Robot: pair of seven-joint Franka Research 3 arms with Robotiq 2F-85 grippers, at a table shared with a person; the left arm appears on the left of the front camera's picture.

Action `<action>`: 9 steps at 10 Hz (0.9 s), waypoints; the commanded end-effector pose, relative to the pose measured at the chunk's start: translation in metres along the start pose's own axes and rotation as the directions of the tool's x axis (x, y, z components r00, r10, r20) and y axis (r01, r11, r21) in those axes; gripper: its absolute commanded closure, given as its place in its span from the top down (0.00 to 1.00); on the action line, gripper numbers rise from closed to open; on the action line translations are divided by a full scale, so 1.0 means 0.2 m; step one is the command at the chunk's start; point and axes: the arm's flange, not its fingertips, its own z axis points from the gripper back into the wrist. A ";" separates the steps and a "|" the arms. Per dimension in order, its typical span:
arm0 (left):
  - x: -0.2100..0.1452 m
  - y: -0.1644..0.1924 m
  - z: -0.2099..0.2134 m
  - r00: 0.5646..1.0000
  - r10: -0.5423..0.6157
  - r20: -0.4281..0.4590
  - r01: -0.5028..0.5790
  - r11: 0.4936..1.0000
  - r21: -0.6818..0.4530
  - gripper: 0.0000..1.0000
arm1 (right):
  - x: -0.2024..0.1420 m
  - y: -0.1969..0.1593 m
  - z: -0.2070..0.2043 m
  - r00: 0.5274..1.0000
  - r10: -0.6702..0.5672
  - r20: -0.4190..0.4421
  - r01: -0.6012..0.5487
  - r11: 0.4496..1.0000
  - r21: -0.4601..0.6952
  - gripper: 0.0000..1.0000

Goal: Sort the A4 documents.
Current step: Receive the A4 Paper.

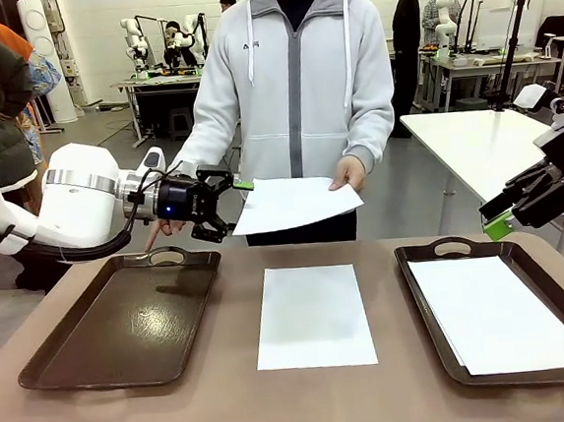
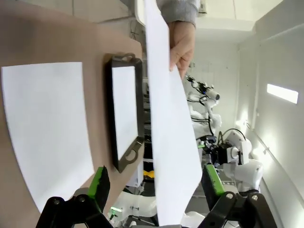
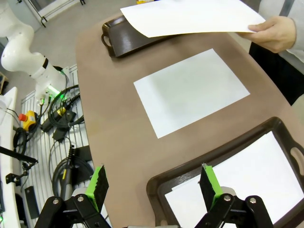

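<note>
A person across the table holds one A4 document (image 1: 296,202) out in one hand (image 1: 348,174), level above the table's far edge. My left gripper (image 1: 231,211) is open at that sheet's left edge. In the left wrist view the held sheet (image 2: 171,133) runs edge-on between my green fingertips (image 2: 99,183), with gaps on both sides. A second sheet (image 1: 314,315) lies flat on the table's middle. A third sheet (image 1: 498,312) lies in the right tray (image 1: 419,255). My right gripper (image 1: 495,214) hangs open and empty above that tray's far edge, as the right wrist view (image 3: 154,184) confirms.
The dark brown left tray (image 1: 124,324) below my left gripper holds nothing. The person's other hand points down just behind that tray. A white table (image 1: 494,148) stands at the back right.
</note>
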 end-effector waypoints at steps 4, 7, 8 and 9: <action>0.06 0.03 -0.11 0.991 0.058 -0.119 -0.076 0.985 -0.154 1.00 | 0.00 0.00 -0.01 1.000 0.002 -0.005 -0.002 1.000 0.006 1.00; 0.06 0.06 -0.14 0.985 0.086 -0.151 -0.119 0.967 -0.225 1.00 | 0.00 0.00 -0.01 1.000 0.002 -0.005 -0.002 1.000 0.006 1.00; 0.05 0.06 -0.16 0.981 0.092 -0.170 -0.131 0.964 -0.232 1.00 | 0.00 0.00 -0.01 1.000 0.002 -0.005 -0.002 1.000 0.006 1.00; 0.04 0.06 -0.17 0.981 0.077 -0.176 -0.117 0.966 -0.232 1.00 | 0.00 0.00 -0.01 1.000 0.002 -0.005 -0.002 1.000 0.006 1.00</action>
